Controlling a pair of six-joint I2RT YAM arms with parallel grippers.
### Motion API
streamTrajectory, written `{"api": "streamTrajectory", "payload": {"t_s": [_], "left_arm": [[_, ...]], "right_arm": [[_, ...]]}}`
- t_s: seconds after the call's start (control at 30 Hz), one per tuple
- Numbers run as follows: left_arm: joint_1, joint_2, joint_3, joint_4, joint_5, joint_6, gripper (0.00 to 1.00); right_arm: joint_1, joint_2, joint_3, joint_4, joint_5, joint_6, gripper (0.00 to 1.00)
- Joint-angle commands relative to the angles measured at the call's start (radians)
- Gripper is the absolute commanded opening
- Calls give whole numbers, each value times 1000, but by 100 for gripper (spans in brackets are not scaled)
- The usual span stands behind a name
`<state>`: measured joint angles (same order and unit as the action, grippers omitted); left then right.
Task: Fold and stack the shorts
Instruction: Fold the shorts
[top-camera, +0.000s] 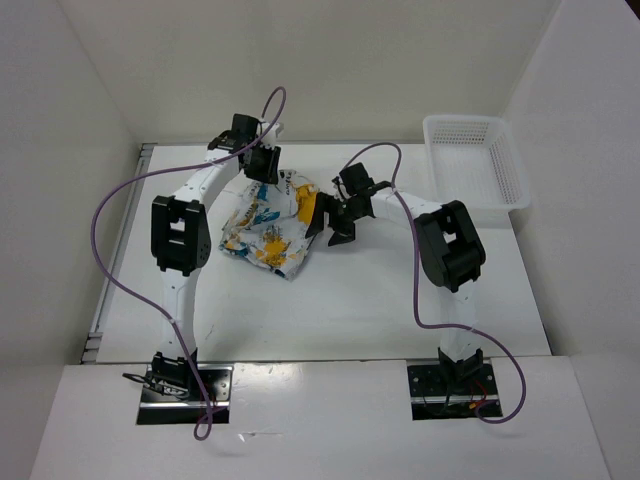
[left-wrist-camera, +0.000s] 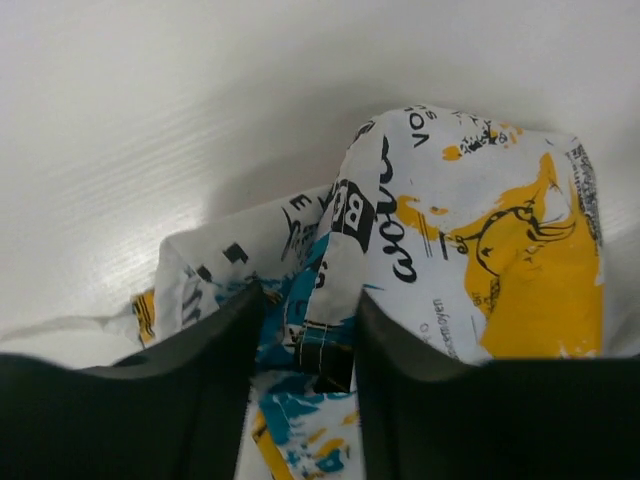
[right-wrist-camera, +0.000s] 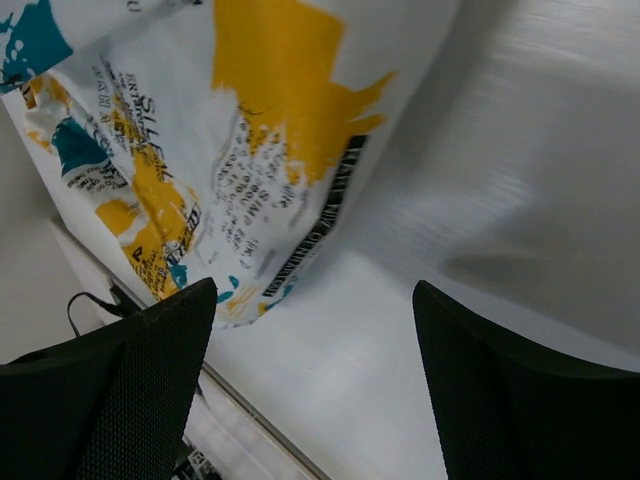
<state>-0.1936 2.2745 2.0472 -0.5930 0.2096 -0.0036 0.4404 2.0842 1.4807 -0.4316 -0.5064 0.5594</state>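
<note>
Quick rundown for you. Your left gripper (left-wrist-camera: 310, 292) is down on the shorts (left-wrist-camera: 480, 230), right at their far edge in the top view. From its wrist cam, both fingers (left-wrist-camera: 200, 380) stand partway together with a bunched fold of the printed fabric running up between them. The cloth meets both inner faces and a bit of black trim sits low in the gap. I honestly can't tell whether it's a real pinch or the cloth is just filling the space. The rest of the shorts pile up past the fingertips, with the big yellow-orange patch off toward the right finger's side.

Your right gripper (right-wrist-camera: 312, 290) has its jaws spread wide with only bare table (right-wrist-camera: 520, 200) between them. The shorts sit out ahead of its tips, mostly toward the left finger's (right-wrist-camera: 130, 390) side, and in that view they aren't touching either finger. From the top cam this gripper is just beside the near-right edge of the fabric.

Overall the shorts are a crumpled heap on the table between your two grippers. The white mesh basket (top-camera: 478, 165) is well off to the outer side of your right arm, at the far right corner, nowhere near the fabric.
</note>
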Motion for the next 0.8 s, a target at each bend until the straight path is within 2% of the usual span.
{"api": "streamTrajectory", "payload": {"t_s": [0.0, 0.03, 0.1, 0.2, 0.27, 0.3, 0.4, 0.43, 0.47, 0.53, 0.63, 0.73, 0.77], "left_arm": [[12, 57, 73, 44, 19, 4, 43], [13, 57, 73, 59, 10, 4, 28], [42, 66, 84, 87, -41, 4, 15], [82, 77, 119, 107, -110, 4, 12], [92, 109, 137, 107, -134, 4, 20], [92, 109, 146, 107, -134, 4, 38], [92, 147, 146, 107, -163, 4, 57], [92, 148, 146, 107, -164, 4, 73], [92, 148, 146, 107, -164, 4, 80], [102, 148, 122, 107, -164, 4, 90], [127, 94, 113, 98, -158, 4, 92], [183, -16, 56, 38, 56, 4, 93], [183, -48, 32, 26, 85, 4, 93]], "right_arm": [[35, 19, 46, 54, -8, 0, 83], [46, 19, 46, 54, -7, 13, 83], [69, 28, 26, 54, 17, 54, 82], [78, 28, 6, 65, 46, 86, 81], [89, 51, 6, 65, 57, 86, 79], [89, 60, 19, 65, 57, 86, 79], [107, 86, 64, 86, 57, 86, 79], [107, 100, 85, 86, 57, 76, 79], [116, 100, 96, 96, 57, 76, 79], [126, 112, 115, 105, 57, 76, 79], [126, 125, 127, 105, 57, 76, 79], [126, 134, 127, 105, 57, 76, 76], [126, 134, 112, 105, 57, 76, 76]]}}
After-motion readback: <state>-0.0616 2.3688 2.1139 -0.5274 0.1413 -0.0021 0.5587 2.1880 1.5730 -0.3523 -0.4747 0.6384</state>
